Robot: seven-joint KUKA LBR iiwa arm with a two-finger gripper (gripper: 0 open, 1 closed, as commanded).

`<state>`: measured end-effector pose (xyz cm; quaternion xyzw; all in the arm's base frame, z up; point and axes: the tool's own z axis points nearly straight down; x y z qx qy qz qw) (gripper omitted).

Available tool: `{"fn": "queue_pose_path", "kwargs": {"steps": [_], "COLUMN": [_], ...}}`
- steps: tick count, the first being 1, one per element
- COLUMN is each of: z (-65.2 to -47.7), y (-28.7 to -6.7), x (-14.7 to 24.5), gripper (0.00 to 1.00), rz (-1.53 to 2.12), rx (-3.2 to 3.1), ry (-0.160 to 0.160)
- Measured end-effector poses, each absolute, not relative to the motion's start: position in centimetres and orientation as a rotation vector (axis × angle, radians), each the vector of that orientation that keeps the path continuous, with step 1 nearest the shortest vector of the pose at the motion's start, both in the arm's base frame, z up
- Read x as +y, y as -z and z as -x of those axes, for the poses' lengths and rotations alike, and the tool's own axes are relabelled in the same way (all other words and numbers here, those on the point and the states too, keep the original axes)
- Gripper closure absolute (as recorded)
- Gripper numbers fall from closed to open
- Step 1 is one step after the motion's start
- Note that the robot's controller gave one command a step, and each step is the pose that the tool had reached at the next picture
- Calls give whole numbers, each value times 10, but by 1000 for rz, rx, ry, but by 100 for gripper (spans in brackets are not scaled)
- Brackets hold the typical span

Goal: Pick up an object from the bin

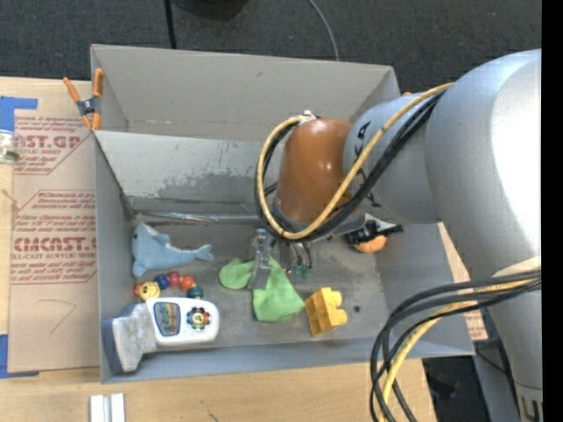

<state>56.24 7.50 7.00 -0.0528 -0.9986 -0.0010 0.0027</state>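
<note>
My gripper [281,262] hangs under the orange wrist cover, low in the middle of the bin. Its two fingers stand apart, one on each side of the upper part of a soft green thing [274,299]. The green thing lies crumpled on the bin floor, and a fold of it rises between the fingers. A yellow toy brick [325,310] rests just right of it, clear of the fingers.
A blue plush whale [163,251] lies at the left. Below it sit a string of coloured beads [165,284], a white toy phone [185,319] and a grey piece [127,341]. A small orange and black toy [371,238] lies by the right wall under the arm.
</note>
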Motion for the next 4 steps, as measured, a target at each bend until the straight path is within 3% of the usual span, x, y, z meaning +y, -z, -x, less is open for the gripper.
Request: {"fn": "queue_pose_path", "kwargs": {"steps": [1,2,3,4], "z": [-562,-559,-559,-557], "y": [-70,-181,-181,-224], "x": [75,87,87,86], "gripper": [100,100,100,100], "rz": [166,153,153,115], "rx": [-3132,-3135,-3134,-3129], "ry": [3,5,5,3]}}
